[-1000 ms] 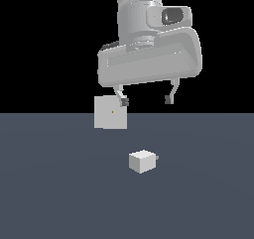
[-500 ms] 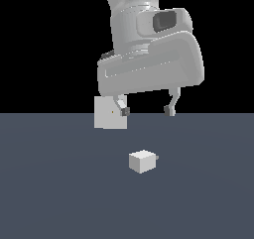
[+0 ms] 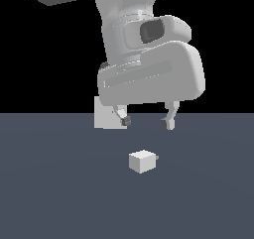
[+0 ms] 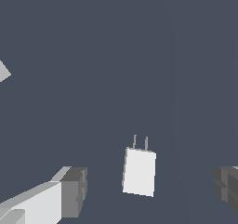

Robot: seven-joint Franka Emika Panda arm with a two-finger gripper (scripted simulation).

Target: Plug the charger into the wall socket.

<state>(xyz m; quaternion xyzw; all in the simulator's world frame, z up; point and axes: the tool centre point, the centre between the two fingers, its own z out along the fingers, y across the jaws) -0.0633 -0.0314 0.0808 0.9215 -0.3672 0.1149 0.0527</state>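
Your gripper (image 3: pixel 147 122) hangs above the floor (image 3: pixel 59 193) with its jaws spread wide and nothing between them, which is the right posture for a descent onto something it has not yet taken. The charger (image 3: pixel 142 161) lies loose on the floor below the fingers and apart from them; in the wrist view it sits between the two dark fingertip pads (image 4: pixel 73 190), a little nearer one than the other, so you are roughly centred over it but not perfectly. Look at its two prongs (image 4: pixel 140 142) in the wrist view: they point away along the floor, across the line that runs from pad to pad, and that matters, because closing now would, by my judgement, put the pads on the charger's flat side faces and leave the prongs free and sticking forward for insertion. In the exterior view the prongs show as a small stub on the cube's side toward that view's right. The wall socket (image 3: pixel 105 113) stands upright farther back, toward the exterior view's left, partly hidden behind the hand; only a pale corner of it (image 4: pixel 3 72) shows in the wrist view. The charger is well apart from it, so you would still need to lift, turn and carry before any plugging. I'd trim the centring first, then come straight down.
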